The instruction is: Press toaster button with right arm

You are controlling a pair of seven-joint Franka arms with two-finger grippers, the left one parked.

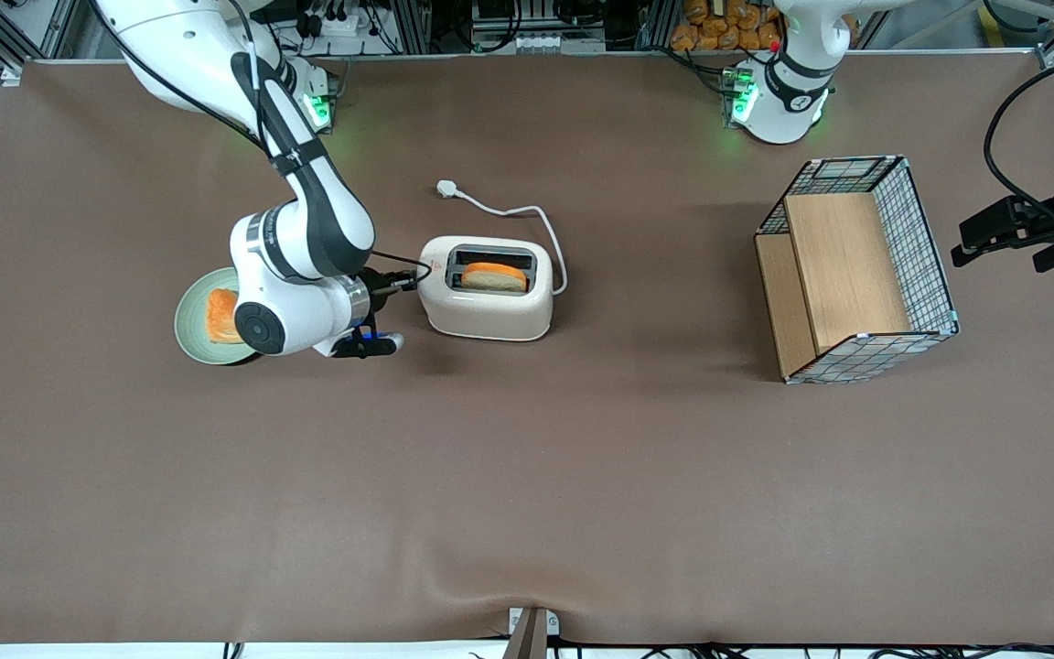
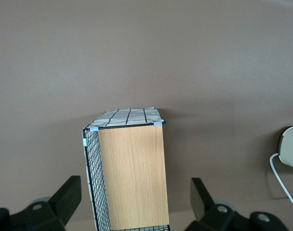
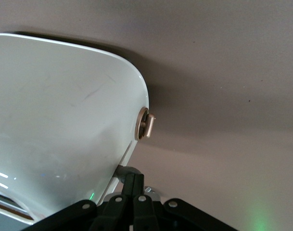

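One slice of toast (image 1: pixel 494 277) stands in one of the two slots of the toaster (image 1: pixel 488 307), a cream-white rounded body sitting on the brown table cover (image 1: pixel 527 476) toward the working arm's end of the table. A tiny red mark shows on the toaster's top near the end facing the right arm (image 1: pixel 303 233), but it is too small to read as letters. A white cord (image 1: pixel 553 240) loops from the toaster's other end and runs to a white plug (image 1: pixel 447 189) lying farther from the front camera than the toaster.

In the right wrist view the toaster's smooth end wall fills much of the frame, and the toaster button (image 3: pixel 146 124), a small round grey-beige knob, sticks out from its edge. No writing shows on that wall or on the knob.

The gripper (image 3: pixel 133 190) sits low beside the toaster's end, just at the appliance's side; its black fingers (image 3: pixel 132 183) appear drawn together into one narrow tip, with nothing held between them. That tip lies close to the toaster wall and apart from the knob.

Beside the arm's wrist, a pale green plate (image 1: pixel 196 316) carries another orange-brown slice of bread (image 1: pixel 220 316), partly covered by the arm. Toward the parked arm's end stands a wire-and-wood basket (image 1: pixel 856 270), tipped on its side, its wooden panels plain and unlabelled.
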